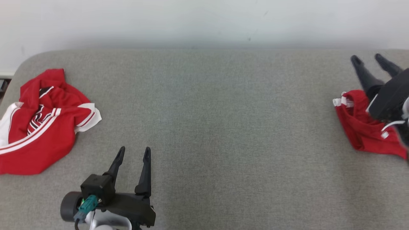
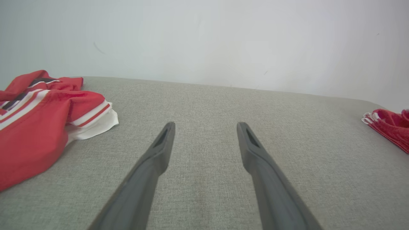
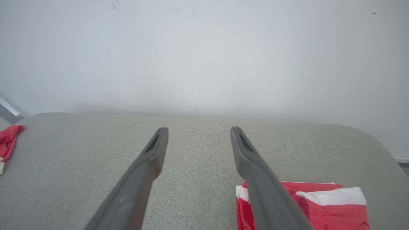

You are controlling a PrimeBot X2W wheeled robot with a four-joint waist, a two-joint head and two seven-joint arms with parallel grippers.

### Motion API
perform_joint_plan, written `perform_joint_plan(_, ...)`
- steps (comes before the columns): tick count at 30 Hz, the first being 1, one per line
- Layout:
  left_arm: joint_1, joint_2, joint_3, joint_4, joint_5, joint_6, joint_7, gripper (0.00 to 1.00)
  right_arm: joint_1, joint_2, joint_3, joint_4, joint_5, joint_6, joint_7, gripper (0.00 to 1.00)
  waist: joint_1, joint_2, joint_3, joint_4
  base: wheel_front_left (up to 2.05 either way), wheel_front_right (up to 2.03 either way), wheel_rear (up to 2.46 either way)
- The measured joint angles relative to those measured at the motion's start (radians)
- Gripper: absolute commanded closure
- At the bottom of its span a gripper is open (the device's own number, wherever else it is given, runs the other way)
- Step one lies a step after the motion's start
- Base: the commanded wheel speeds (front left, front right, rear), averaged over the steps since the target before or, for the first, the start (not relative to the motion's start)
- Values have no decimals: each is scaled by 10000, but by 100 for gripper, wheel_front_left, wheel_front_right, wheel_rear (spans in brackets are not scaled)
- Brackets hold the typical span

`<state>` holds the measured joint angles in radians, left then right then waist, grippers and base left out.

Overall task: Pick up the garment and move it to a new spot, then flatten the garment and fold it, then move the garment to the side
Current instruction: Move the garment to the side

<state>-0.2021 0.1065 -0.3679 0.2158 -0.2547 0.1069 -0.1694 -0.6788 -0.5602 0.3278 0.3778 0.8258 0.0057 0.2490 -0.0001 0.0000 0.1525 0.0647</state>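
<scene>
Your right gripper [image 1: 367, 58] stands open at the counter's [image 1: 217, 127] far right edge, fingers spread with nothing between them, its tips over bare cloth just past the folded red garment [image 1: 361, 127] lying beneath it. Your left gripper [image 1: 134, 150] is open too, low at the near left, holding nothing. You're working on grey woven fabric with rounded corners against a plain white wall [image 1: 204, 22]. A crumpled red-and-white jersey [image 1: 41, 127] lies at the left end, well apart from the folded piece.
</scene>
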Motion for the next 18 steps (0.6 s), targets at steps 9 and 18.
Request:
perform_joint_plan(9,422,-17,119,-67,-15,73,-88,0,2004,623,-301,-1626,-84,-384,-2180,0,0,0,-655,-170,0,0,0)
perform_joint_plan(18,1172,167,483,-288,-56,86,-174,0,3521,1037,-201,-2658,-865,-936,-3651,0,-1,0,-1242,-268,0,0,0)
